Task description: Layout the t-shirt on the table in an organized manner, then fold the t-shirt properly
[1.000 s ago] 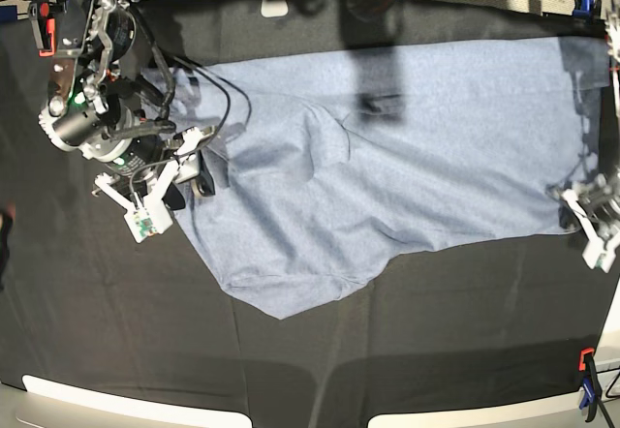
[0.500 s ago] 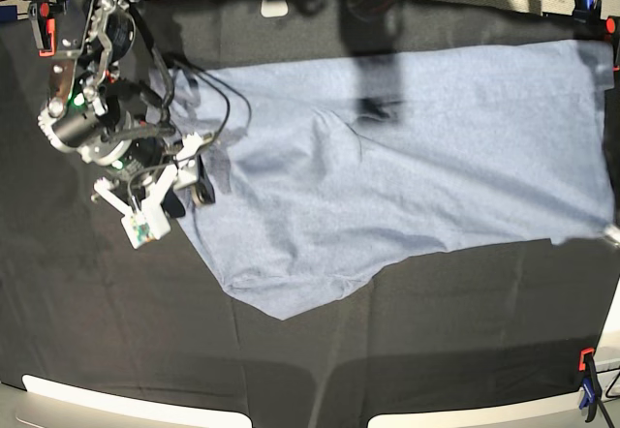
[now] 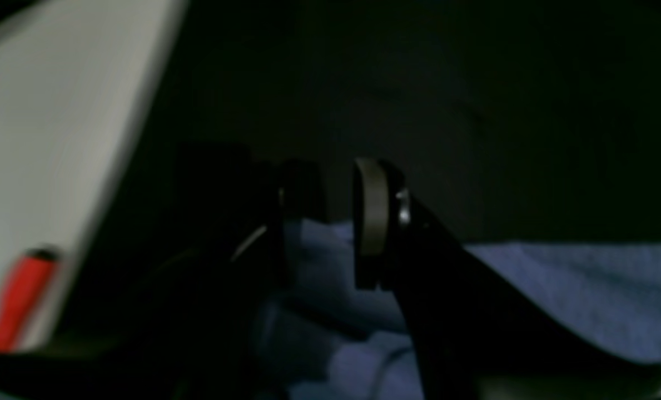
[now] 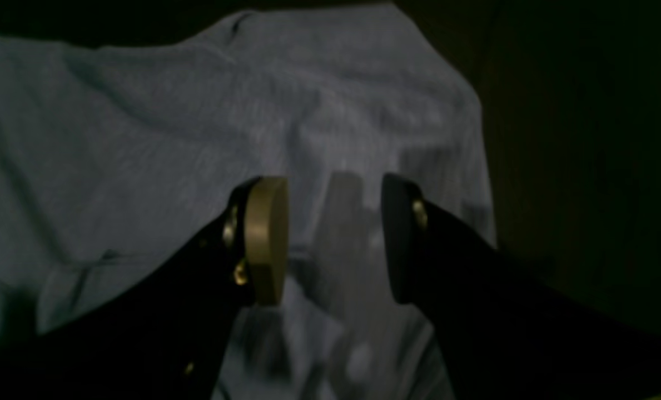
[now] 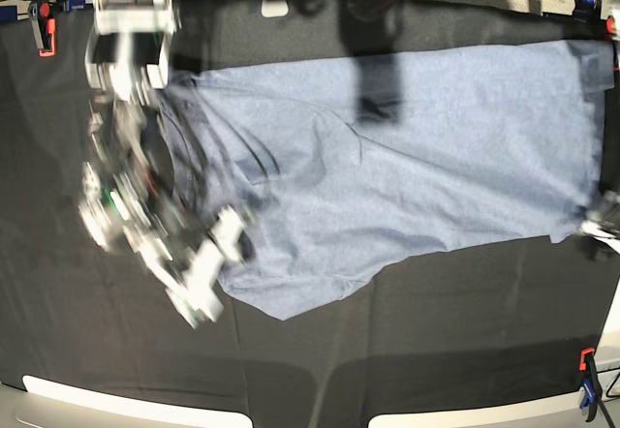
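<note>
The right pincer (image 4: 334, 239) was seen with its jaws parted — a tan pad on one side, a dark one on the other — above the wrinkled grey-blue t-shirt (image 4: 208, 128). Black worktop (image 4: 586, 139) was shown beside the cloth's edge.

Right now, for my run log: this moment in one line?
shirt: on table, partly folded over | left gripper: open at shirt edge | right gripper: open over shirt
</note>
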You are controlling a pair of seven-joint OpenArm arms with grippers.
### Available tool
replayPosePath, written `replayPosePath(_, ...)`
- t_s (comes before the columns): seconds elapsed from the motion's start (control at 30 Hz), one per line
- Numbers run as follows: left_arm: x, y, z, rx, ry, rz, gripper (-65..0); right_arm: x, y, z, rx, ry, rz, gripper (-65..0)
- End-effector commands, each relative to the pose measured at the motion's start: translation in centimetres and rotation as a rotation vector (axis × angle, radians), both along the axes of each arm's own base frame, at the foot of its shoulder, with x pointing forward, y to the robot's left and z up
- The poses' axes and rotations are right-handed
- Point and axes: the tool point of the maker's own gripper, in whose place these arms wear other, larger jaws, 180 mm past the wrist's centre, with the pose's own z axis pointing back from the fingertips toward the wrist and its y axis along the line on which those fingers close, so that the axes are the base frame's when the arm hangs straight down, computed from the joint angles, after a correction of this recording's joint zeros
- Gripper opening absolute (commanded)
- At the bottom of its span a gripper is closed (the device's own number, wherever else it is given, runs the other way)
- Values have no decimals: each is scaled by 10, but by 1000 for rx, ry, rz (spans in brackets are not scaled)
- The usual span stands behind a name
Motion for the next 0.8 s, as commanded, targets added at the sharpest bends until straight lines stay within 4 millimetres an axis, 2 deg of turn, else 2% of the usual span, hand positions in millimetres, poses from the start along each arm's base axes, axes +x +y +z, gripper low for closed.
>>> replayPosePath(0.0, 7, 14, 22, 31, -56, 14, -503, 21, 8, 25, 6, -71, 11, -383)
replayPosePath(0.13, -2, 9, 6, 45, -21, 1, -503, 60, 23, 32, -10, -62, -5, -383)
replayPosePath(0.23, -7, 10, 1, 57, -3, -2, -503, 85, 17, 30, -25, -26, -30, -383)
replayPosePath(0.33, -13, 10, -5, 56, 11, -2, -503, 102, 5, 20, -62, 44, -51, -383)
replayPosePath(0.43, -18, 10, -10, 56, 27, -3, -503, 109, -10, 3, -100, 122, -72, -383)
replayPosePath(0.6, -19, 10, -12, 53, 38, -2, -503, 110, -28, -22, -132, 195, -115, -383)
replayPosePath(0.77, -19, 10, -12, 52, 38, -2, -503, 108, -59, -44, -205, 225, -281, -383)
